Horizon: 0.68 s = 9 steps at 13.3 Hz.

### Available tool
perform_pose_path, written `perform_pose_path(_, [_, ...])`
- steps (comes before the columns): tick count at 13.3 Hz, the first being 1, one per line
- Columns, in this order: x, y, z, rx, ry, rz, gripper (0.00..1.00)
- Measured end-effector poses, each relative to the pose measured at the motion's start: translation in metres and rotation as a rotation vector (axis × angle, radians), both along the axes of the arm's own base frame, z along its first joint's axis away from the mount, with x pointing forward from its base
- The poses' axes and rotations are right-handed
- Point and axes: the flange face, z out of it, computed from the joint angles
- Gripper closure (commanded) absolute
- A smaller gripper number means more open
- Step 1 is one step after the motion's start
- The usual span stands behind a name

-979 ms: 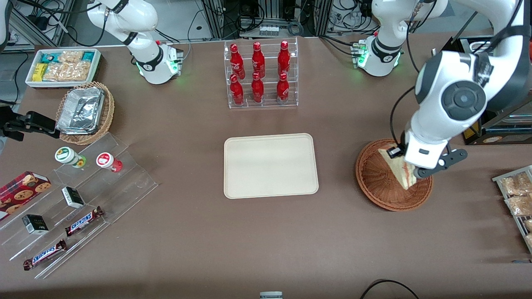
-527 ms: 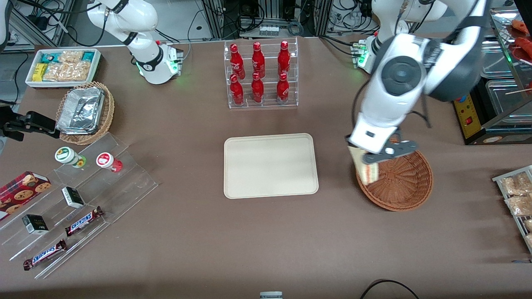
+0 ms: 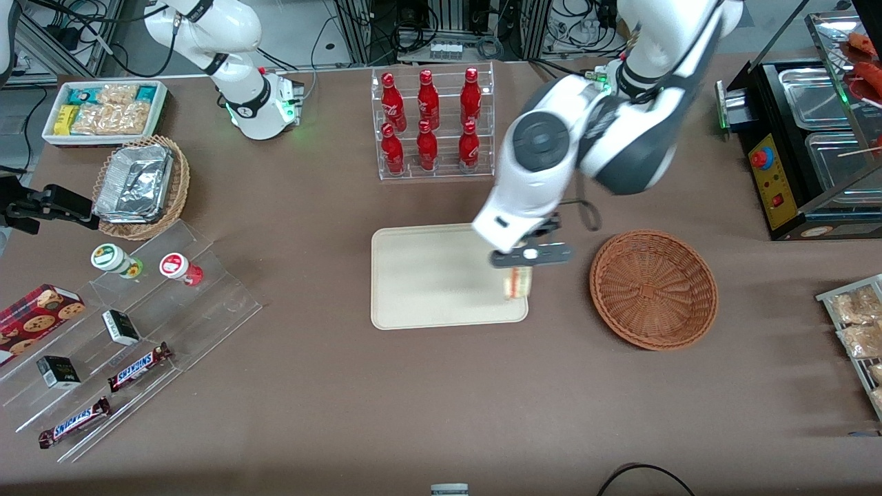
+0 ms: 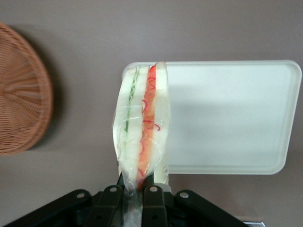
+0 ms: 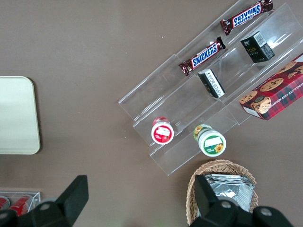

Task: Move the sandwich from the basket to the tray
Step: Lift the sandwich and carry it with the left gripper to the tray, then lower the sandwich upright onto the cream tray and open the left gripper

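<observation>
Both fingers (image 4: 152,201) of the gripper (image 3: 525,260) pinch the wrapped sandwich (image 3: 518,282), which hangs just below it, above the tray (image 3: 427,275) edge nearest the basket (image 3: 653,289).

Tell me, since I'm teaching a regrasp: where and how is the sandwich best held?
Judging by the current hold, pinch the sandwich across its two flat bread faces at one end, coming in along its length. The tool grips it that way now, filling edge outward, above the tray edge nearest the basket.
</observation>
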Motion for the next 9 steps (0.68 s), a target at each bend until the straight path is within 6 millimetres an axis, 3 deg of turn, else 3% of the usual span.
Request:
perform_pose_path(3, [-0.011,-0.041,-0.04,-0.035,0.023,-0.041,1.0])
perform_pose_path(9, [-0.029,-0.084,-0.12,-0.039,0.052,-0.044,1.0])
